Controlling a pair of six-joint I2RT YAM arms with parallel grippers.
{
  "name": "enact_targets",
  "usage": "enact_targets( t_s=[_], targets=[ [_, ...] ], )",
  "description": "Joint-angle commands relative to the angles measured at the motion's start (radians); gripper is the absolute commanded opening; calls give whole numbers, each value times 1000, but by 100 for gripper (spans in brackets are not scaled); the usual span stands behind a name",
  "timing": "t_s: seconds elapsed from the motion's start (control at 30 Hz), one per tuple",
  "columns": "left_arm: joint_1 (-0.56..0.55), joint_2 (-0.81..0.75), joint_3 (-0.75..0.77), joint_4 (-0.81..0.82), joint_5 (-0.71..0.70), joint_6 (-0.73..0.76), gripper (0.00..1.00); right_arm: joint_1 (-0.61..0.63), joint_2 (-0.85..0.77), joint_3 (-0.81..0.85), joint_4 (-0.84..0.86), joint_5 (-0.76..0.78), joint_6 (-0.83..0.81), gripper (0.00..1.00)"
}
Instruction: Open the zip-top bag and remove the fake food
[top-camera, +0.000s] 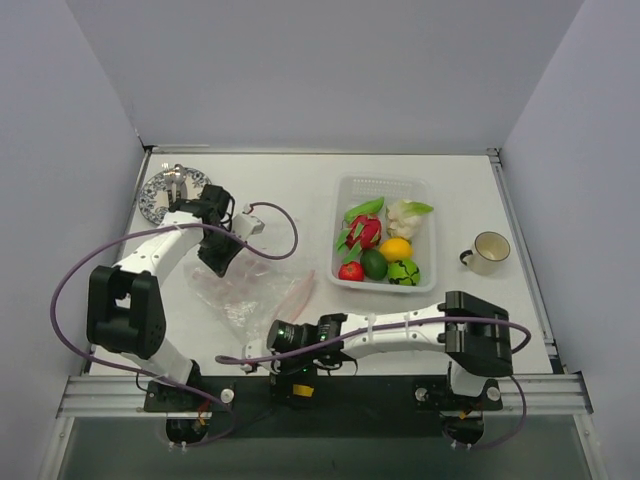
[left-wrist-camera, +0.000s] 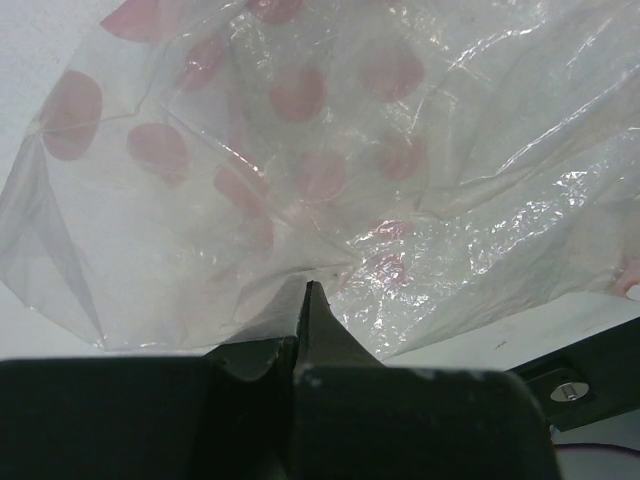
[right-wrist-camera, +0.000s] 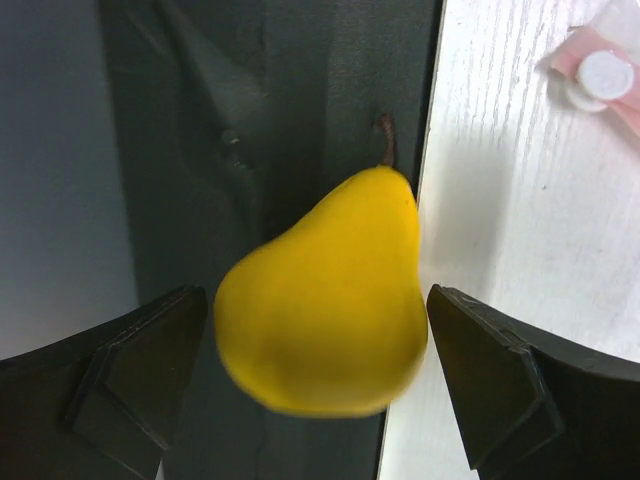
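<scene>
Remote desk, mid-task: on the white table (top-camera: 300, 190), my main worry is the zip-top bag (top-camera: 238, 292), which lies flat at front left, just below the left arm's wrist. The left gripper (left-wrist-camera: 305, 292) has its fingers pressed together on what looks like a fold of the film. A sheet this thin and slick could slip free or stretch under a hard pull. If both walls are caught in the pinch, the mouth would stay closed.

The tray (top-camera: 385, 183), right of centre, holds most of the fake food (top-camera: 383, 250) in a loose heap, so a piece dropped in could bounce out. The smallest risk sits nearest the edge. A yellow pear (right-wrist-camera: 330, 240) lies between the wide-spread fingers of the right gripper (right-wrist-camera: 315, 300) and, as far as I can see, touches neither. It straddles the line where the table meets the dark base strip (right-wrist-camera: 300, 100). Being rounded and glossy, it could roll away; I cannot tell whether it rests on anything.

The table is matt and faintly grained. The bag is clear and crinkly, printed with pink dots, and has a pink zip strip (top-camera: 300, 290) on its right side. It looks empty to me. The tray is rigid clear plastic with a mesh pattern. The plate (top-camera: 160, 195) is patterned and the mug (top-camera: 490, 252) is cream and smooth.
</scene>
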Motion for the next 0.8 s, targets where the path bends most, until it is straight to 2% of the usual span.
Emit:
enact_targets(
  t_s=[0.0,0.23,0.27,0.33,0.37,0.4,0.53,0.63,0.77],
  targets=[
    [8,-66,38,-10,41,-19,0,56,81,62,-9,182,30,100],
    [20,-135,13,-22,36,-13,0,39,102,20,94,290,56,100],
    [25,-148,13,-22,38,-12,0,22,86,6,99,293,56,89],
    [39,-157,18,-27,53,-10,0,-52,59,-11,105,284,61,75],
    [45,-163,25,-30,59,-7,0,-80,19,-28,102,282,64,60],
    [51,-163,30,-33,70,-6,0,-112,-6,-37,102,282,62,54],
    [71,-140,22,-36,81,2,0,-226,-139,-51,103,329,18,39],
    [71,-114,-1,-25,93,1,0,-310,-196,-2,102,377,-8,17],
    [71,-102,-42,13,115,-15,0,-424,-237,68,106,408,-17,6]
  ],
)
